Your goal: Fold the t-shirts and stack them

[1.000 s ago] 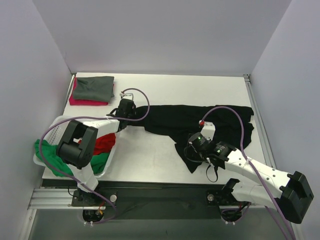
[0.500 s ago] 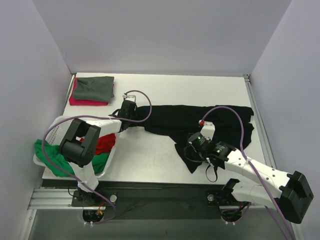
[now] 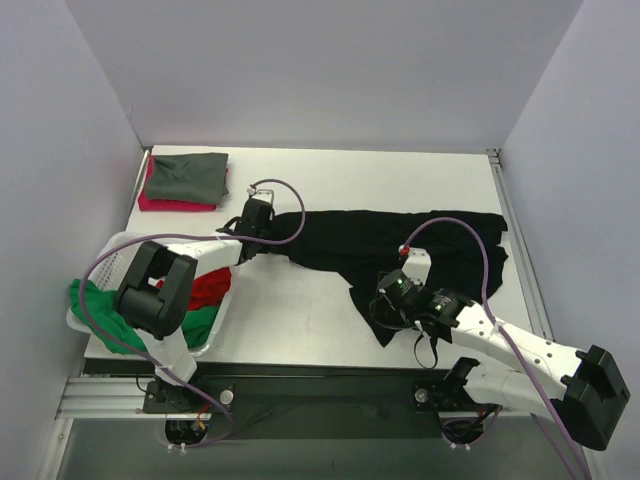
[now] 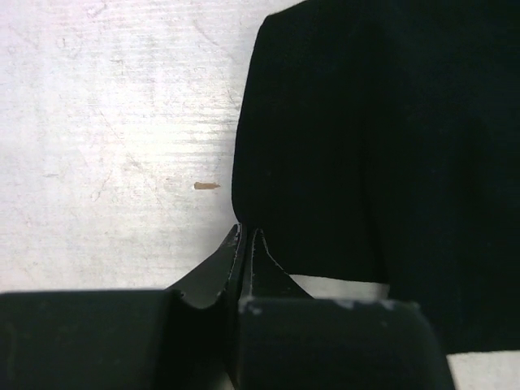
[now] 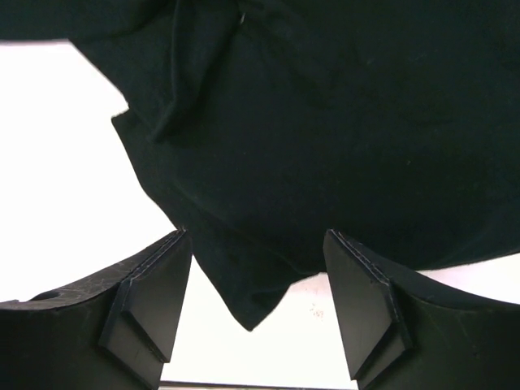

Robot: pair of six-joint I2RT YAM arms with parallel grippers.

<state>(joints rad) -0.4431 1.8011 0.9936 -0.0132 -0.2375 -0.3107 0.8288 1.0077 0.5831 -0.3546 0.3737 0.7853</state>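
The large black t-shirt (image 3: 400, 240) lies spread across the table, one tail hanging toward the front. My left gripper (image 3: 270, 238) is at its left end. In the left wrist view the jaws (image 4: 244, 231) are pressed together on the corner of the black cloth (image 4: 366, 122). My right gripper (image 3: 382, 312) hovers over the front tail. In the right wrist view it (image 5: 254, 236) stands open, its fingers either side of the pointed tip of the cloth (image 5: 325, 122) and apart from it. A folded grey-green t-shirt (image 3: 188, 175) rests on a pink-red one (image 3: 160, 203) at the back left.
A white perforated basket (image 3: 128, 243) sits at the table's left front, with a red t-shirt (image 3: 210, 290) inside and a green one (image 3: 100, 310) spilling over its rim. Purple cables loop above both arms. Walls close in the back and both sides.
My left gripper has closed on the left corner of the black t-shirt. My right gripper has stayed over the tail and narrowed a little.
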